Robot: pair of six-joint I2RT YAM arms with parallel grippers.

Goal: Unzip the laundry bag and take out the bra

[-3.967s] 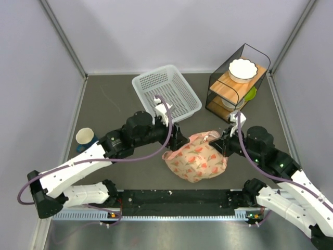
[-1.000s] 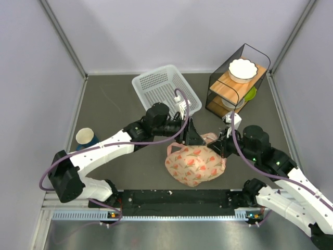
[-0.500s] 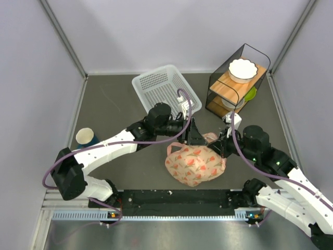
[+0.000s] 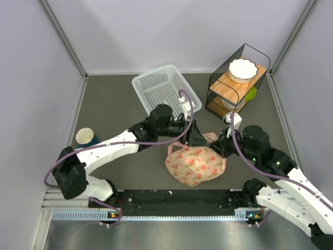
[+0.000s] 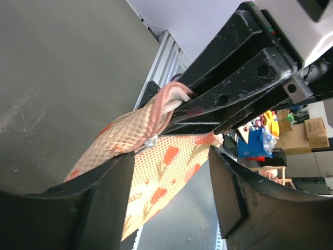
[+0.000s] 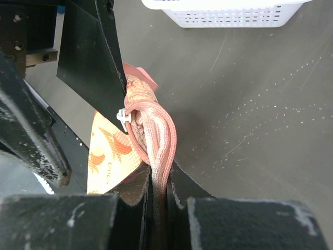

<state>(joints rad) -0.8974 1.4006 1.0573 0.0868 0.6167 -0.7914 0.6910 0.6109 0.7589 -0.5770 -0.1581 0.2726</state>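
Observation:
The laundry bag (image 4: pixel 195 162), beige-pink with red-orange prints, hangs above the grey table between the arms. My right gripper (image 6: pixel 158 187) is shut on the bag's pink trim loop (image 6: pixel 157 133) at its top right end (image 4: pixel 221 145). My left gripper (image 5: pixel 169 177) is open, its two fingers (image 5: pixel 83 208) standing on either side of the bag's patterned edge (image 5: pixel 166 166), just below the small white zip pull (image 5: pixel 151 140). That same pull (image 6: pixel 121 114) shows beside the left finger in the right wrist view. The bra is hidden.
A white perforated basket (image 4: pixel 166 92) sits behind the bag. A wire rack (image 4: pixel 229 91) with a white bowl (image 4: pixel 243 69) stands at the back right. A paper cup (image 4: pixel 85 137) is at the left. A black rail (image 4: pixel 177 198) runs along the near edge.
My left gripper has edged slightly right toward the bag's top end and its jaws have narrowed a little. The right gripper and the bag have stayed put.

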